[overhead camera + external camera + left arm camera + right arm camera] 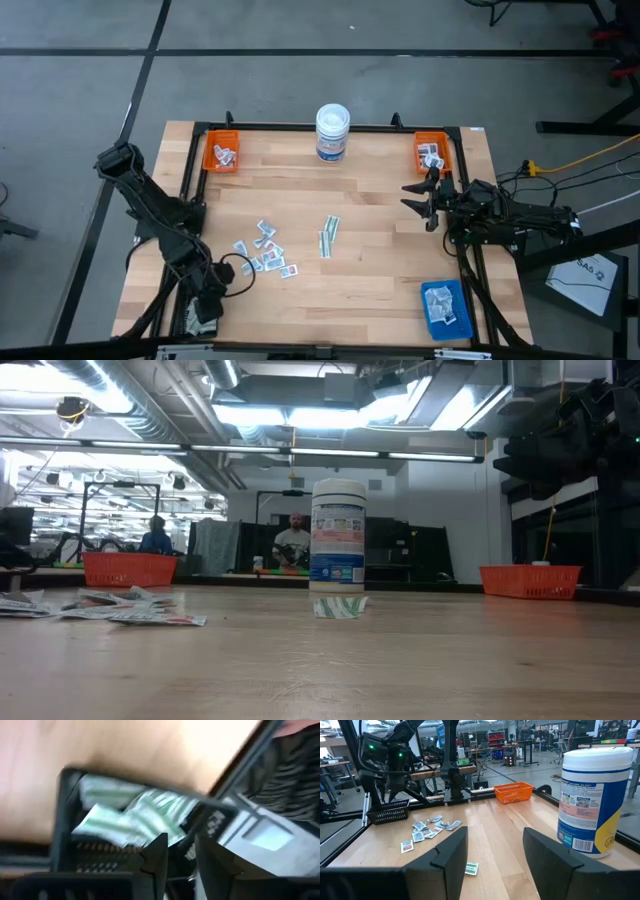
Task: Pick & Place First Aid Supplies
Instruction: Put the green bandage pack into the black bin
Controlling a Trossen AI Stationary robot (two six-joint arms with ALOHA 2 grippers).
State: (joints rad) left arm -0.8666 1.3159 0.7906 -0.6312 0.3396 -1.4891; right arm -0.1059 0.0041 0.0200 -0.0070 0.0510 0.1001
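The left gripper (177, 857) hangs over a black basket (65, 820) holding greenish strips (150, 815), jaws slightly parted, gripping nothing. The right gripper (492, 852) waits, jaws released. Loose packets (265, 250) beside the left jaws look light, flimsy; pinch 1 edge.

Left arm reaches to the table's 7 o'clock corner, left gripper (205, 305) low, fingers (156, 857) slightly parted. Right arm at 3 o'clock edge, right gripper (420, 200) open, empty.
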